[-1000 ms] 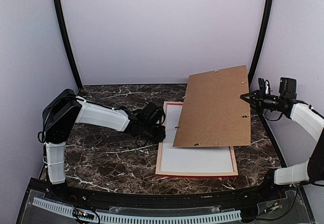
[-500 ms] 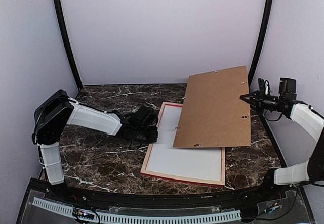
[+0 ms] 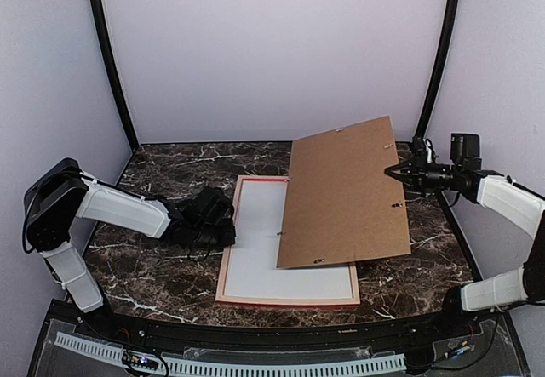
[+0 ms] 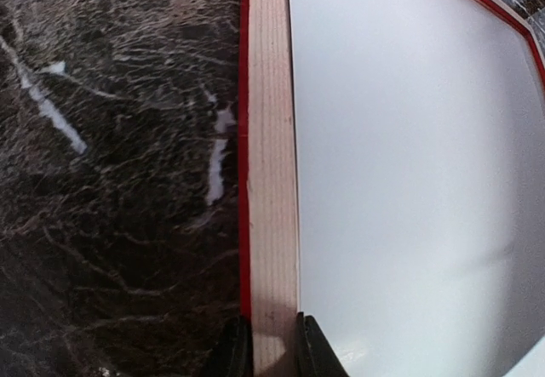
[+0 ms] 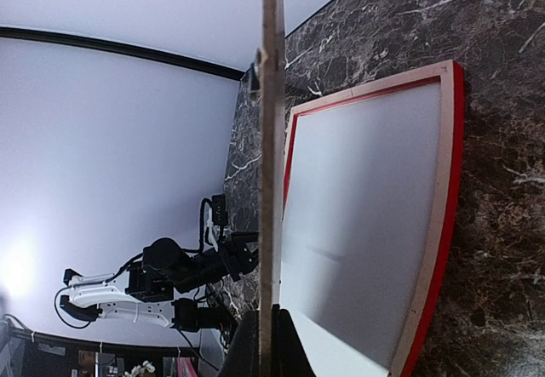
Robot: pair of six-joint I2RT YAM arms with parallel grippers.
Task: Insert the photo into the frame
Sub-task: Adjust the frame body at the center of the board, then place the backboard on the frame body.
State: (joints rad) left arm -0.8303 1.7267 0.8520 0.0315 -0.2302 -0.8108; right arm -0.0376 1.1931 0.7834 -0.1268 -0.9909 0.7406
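Left pincer [image 4: 266,343] gripping frame [image 4: 271,139] rail, running straight ahead; right pincer [image 5: 266,334] clamping board [image 5: 271,139] edge. Judging: sliding frame flat, slowly, avoids twisting.

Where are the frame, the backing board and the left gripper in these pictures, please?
frame [image 4: 272,139]: left wrist view, pale wood rail.
backing board [image 3: 345,194]: top view, middle of brown face.
left gripper [image 4: 273,347]: left wrist view, between its fingertips, astride the rail.

The frame [image 4: 272,181] lies flat on the table [image 3: 153,266], its right part under the raised backing board [image 3: 345,194].
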